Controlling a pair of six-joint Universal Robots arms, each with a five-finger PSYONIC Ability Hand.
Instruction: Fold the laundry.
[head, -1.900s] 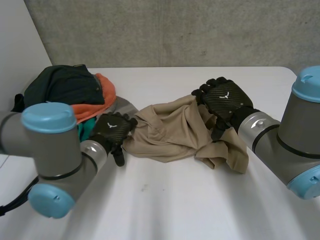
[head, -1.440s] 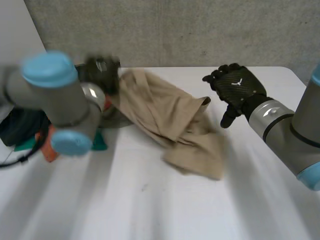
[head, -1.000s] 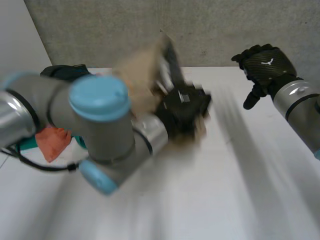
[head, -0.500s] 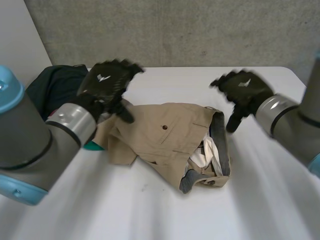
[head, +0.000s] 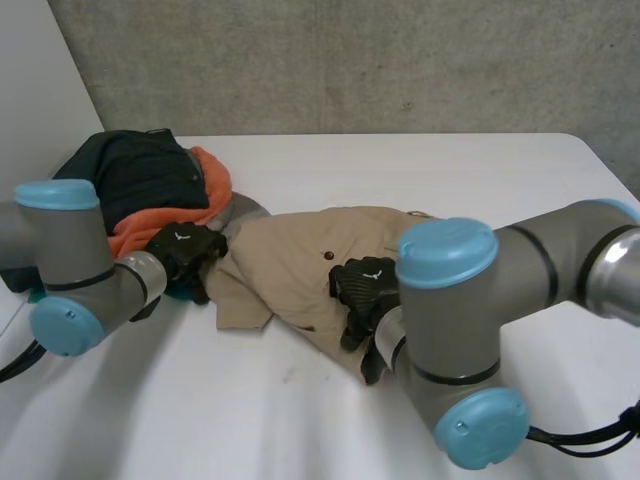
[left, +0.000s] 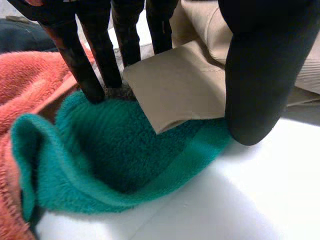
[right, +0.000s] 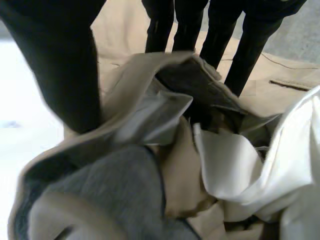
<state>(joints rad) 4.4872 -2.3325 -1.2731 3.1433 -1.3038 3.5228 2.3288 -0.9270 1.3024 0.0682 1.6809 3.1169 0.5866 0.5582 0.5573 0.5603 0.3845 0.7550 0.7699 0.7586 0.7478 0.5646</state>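
Tan shorts (head: 295, 262) lie spread in the middle of the white table (head: 480, 180), waistband end crumpled toward the front. My left hand (head: 183, 250) rests at their left end. In the left wrist view its straight fingers (left: 85, 60) stand on a green towel (left: 115, 160) and its thumb (left: 252, 80) is apart, with a corner of the shorts (left: 180, 85) lying between them. My right hand (head: 362, 285) sits on the waistband. Its straight fingers (right: 220, 35) touch the shorts (right: 172, 107) and the thumb (right: 70, 70) stands outside the raised fold.
A laundry pile sits at the table's left: a dark green garment (head: 130, 170), an orange towel (head: 175, 215) and a grey piece (head: 245, 212). The green towel lies under the shorts' corner. A grey wall stands behind the table.
The left hand swung the shorts over and let them drop flat. Both hands then came down onto them, left at the left end, right at the waistband.
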